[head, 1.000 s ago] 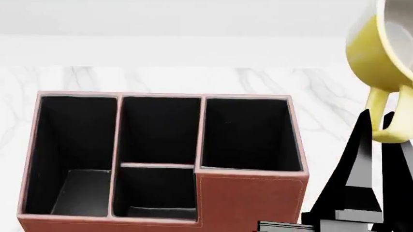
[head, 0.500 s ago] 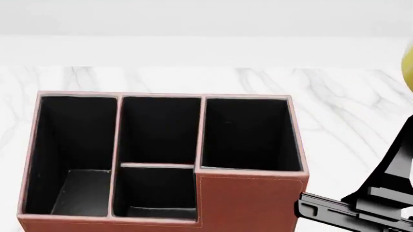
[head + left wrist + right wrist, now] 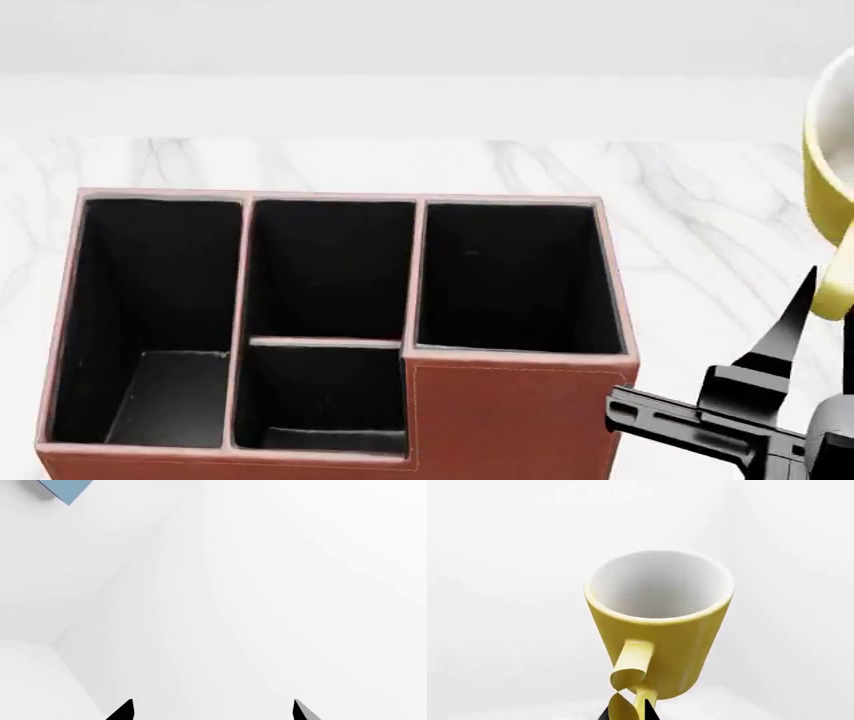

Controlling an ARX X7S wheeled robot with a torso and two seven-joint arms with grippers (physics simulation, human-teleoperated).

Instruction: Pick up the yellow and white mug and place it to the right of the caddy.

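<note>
The right gripper (image 3: 627,711) pinches the handle of the yellow and white mug (image 3: 660,622), lifted clear at the caddy (image 3: 514,405)'s right. Pickup appears done; setting down remains. The left gripper (image 3: 212,711) hangs wide, holding nothing.

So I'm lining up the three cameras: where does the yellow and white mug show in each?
Head view: yellow and white mug cut off at the right edge, above the right hand.
Right wrist view: centre, handle toward the camera.
Left wrist view: not in it.
Shared landmark: the mug's handle.
</note>
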